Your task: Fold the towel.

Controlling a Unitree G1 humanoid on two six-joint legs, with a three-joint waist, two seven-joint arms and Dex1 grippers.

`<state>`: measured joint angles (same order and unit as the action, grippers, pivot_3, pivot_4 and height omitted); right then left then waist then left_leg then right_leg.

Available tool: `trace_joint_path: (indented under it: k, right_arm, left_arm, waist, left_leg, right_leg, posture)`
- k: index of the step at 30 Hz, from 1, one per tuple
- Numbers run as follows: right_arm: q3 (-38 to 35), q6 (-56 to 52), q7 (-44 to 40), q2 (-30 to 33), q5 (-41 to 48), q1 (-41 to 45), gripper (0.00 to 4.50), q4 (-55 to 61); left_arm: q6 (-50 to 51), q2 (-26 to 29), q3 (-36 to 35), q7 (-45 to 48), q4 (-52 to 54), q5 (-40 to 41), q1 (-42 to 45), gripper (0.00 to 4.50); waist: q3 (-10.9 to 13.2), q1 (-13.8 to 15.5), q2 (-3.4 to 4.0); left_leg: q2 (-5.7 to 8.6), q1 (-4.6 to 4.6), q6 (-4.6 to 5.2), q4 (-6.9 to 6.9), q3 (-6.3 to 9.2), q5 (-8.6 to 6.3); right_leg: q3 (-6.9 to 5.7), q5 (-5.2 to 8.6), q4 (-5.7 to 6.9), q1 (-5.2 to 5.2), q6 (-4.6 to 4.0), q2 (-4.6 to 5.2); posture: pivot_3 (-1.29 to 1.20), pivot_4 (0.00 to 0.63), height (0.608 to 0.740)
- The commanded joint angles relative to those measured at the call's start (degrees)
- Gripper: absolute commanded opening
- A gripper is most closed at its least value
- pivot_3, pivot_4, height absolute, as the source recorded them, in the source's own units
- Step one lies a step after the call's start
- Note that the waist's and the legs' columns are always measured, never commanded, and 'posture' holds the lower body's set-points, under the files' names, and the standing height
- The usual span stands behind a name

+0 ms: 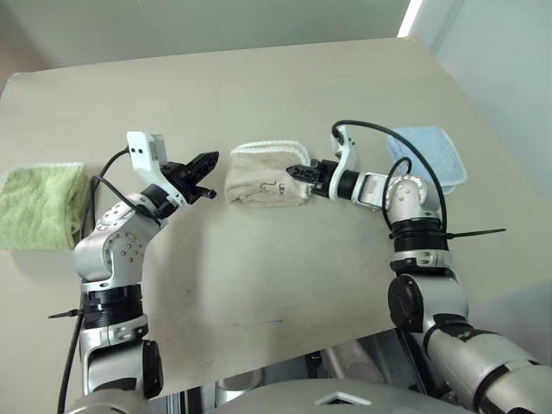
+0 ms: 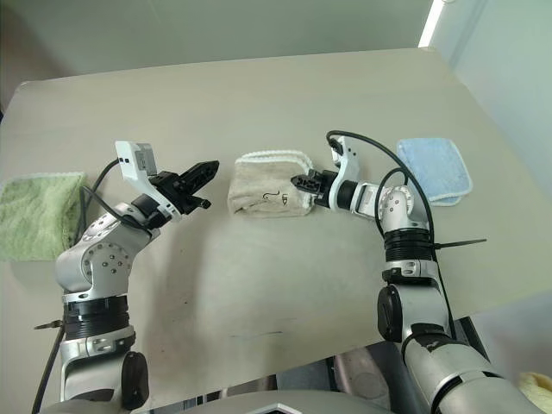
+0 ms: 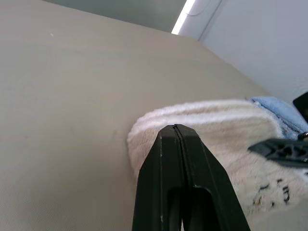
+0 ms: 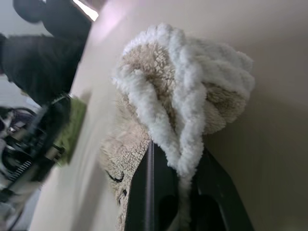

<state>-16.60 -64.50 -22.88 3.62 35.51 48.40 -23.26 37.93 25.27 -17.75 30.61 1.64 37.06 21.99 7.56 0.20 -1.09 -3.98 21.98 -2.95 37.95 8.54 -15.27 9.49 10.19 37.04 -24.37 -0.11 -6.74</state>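
The towel point(image 1: 263, 177) lies folded into a thick beige bundle at the middle of the table, white corded edging along its far side and a small dark mark point(image 1: 274, 187) on top. My right gripper point(image 1: 297, 172) is at the towel's right end, shut on a fold of it. In the right wrist view the white edging point(image 4: 185, 144) runs down between the two black fingers point(image 4: 159, 192). My left gripper point(image 1: 210, 164) hovers just left of the towel, shut and empty, its fingers point(image 3: 175, 144) pressed together a little short of the cloth point(image 3: 216, 130).
A lime-green folded towel point(image 1: 39, 207) lies at the table's left edge, and a light blue folded towel point(image 1: 427, 159) lies behind my right forearm. The beige table point(image 1: 259, 276) has open surface in front of and behind the bundle.
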Motion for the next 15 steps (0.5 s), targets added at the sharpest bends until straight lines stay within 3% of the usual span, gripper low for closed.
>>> trace_joint_path:
  k: [1, 12, 15]
  right_arm:
    - [-5.8, -1.9, 4.1, 1.3, 4.2, 2.2, 0.02, 5.8]
    - [-22.2, -2.5, 15.2, 17.6, 8.2, 5.6, 0.02, 10.6]
    - [-28.8, -4.9, 22.8, 22.7, 6.9, 3.9, 0.02, 10.3]
  left_arm:
    - [-1.2, -0.3, -0.3, -0.1, 1.0, 0.5, 1.2, 0.0]
    - [-1.6, -0.6, -0.4, 0.4, 0.7, 0.3, 1.0, 0.0]
    - [-1.7, -1.4, 0.4, 0.5, 0.2, 0.2, 1.1, 0.0]
  waist:
    - [0.0, 0.0, 0.0]
    - [0.0, 0.6, 0.03]
    - [0.0, 0.5, 0.04]
  left_leg:
    - [0.0, 0.01, 0.0, 0.0, 0.0, 0.0]
    - [0.04, 0.04, 0.06, 0.0, -0.04, -0.04]
    - [0.04, 0.03, 0.08, -0.01, -0.08, -0.04]
  right_leg:
    - [0.0, 0.0, 0.0, 0.0, 0.0, 0.0]
    - [0.04, 0.03, -0.01, 0.0, 0.09, 0.03]
    - [0.08, 0.02, -0.01, -0.01, 0.17, 0.0]
  posture:
    - [0.0, 0.15, 0.74]
    - [0.0, 0.15, 0.74]
    - [0.0, 0.15, 0.74]
